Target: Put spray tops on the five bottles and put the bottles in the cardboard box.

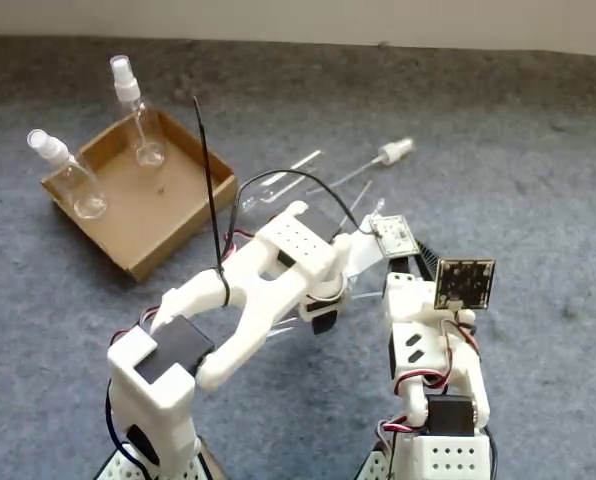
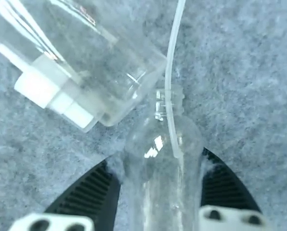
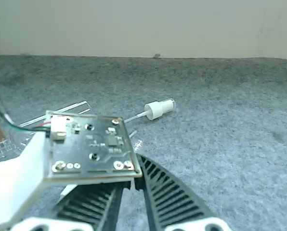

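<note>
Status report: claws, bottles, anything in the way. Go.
Left claw shut on open bottle, tube at its neck. Right claw behind left arm's board. Two capped bottles in box. Lying bottle crowds neck.

1 overhead, 2 wrist views near bottle

Left arm is stretched forward and angled toward the right arm. Left gripper is clamped on a bottle, one finger on each side. Right arm is folded upright over its base. Right gripper is close behind the left wrist.
</note>
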